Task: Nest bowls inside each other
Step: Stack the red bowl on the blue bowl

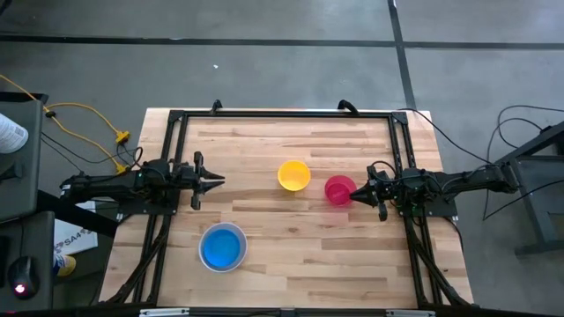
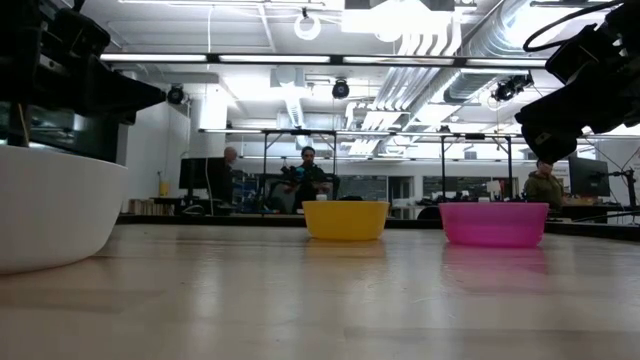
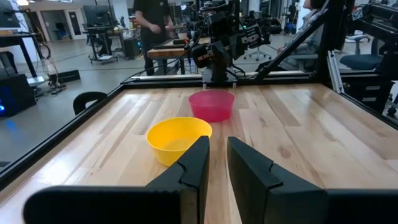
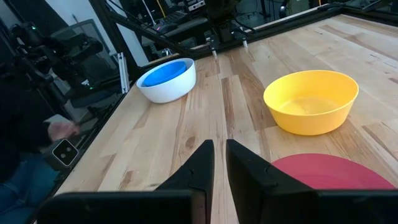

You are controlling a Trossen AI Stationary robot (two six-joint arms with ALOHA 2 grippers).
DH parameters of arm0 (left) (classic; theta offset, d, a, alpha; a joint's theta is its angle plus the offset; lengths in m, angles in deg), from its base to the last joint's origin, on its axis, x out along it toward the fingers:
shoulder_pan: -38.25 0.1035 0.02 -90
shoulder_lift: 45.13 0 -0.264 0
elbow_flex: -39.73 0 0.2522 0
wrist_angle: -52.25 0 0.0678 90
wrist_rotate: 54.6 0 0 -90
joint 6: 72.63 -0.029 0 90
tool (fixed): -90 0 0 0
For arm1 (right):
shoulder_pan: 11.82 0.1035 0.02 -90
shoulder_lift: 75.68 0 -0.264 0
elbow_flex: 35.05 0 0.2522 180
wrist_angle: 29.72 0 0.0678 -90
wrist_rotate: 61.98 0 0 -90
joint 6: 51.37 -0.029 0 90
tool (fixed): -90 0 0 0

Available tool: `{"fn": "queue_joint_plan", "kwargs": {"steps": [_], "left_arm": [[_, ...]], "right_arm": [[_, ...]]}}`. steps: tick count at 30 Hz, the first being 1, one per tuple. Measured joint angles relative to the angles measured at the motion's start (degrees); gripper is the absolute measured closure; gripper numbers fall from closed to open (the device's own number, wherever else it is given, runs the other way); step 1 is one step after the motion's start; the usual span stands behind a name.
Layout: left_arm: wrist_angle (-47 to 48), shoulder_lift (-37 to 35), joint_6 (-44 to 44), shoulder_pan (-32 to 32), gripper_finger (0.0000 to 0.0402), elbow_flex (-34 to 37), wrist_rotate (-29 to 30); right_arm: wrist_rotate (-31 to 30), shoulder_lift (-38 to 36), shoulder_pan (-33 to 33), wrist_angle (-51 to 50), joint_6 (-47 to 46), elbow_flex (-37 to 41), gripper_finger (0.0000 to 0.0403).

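A yellow bowl (image 1: 293,174) and a pink-red bowl (image 1: 338,189) stand side by side, rims up, near the table's middle. A blue bowl (image 1: 221,247) sits inside a white bowl (image 1: 240,236) near the front edge, left of centre. My left gripper (image 1: 218,180) hangs level above the table at its left side, slightly open and holding nothing, pointing at the yellow bowl (image 3: 178,138). My right gripper (image 1: 354,195), shut and holding nothing, hangs just above the pink-red bowl's right rim (image 4: 323,169); the low view shows it clear of the bowl (image 2: 494,222).
A black frame (image 1: 282,114) runs along the table's far, left and right edges. Bare wood lies between the white bowl and the other two bowls. People and desks show in the room behind the table.
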Motion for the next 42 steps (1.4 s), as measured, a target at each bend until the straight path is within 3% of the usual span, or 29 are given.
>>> {"fn": "queue_joint_plan", "kwargs": {"steps": [42], "left_arm": [[-0.1, 0.0, 0.0, 0.0, 0.0343, 0.0, 0.1]], "right_arm": [[0.0, 0.0, 0.0, 0.0, -2.0, 0.0, 0.0367]]}}
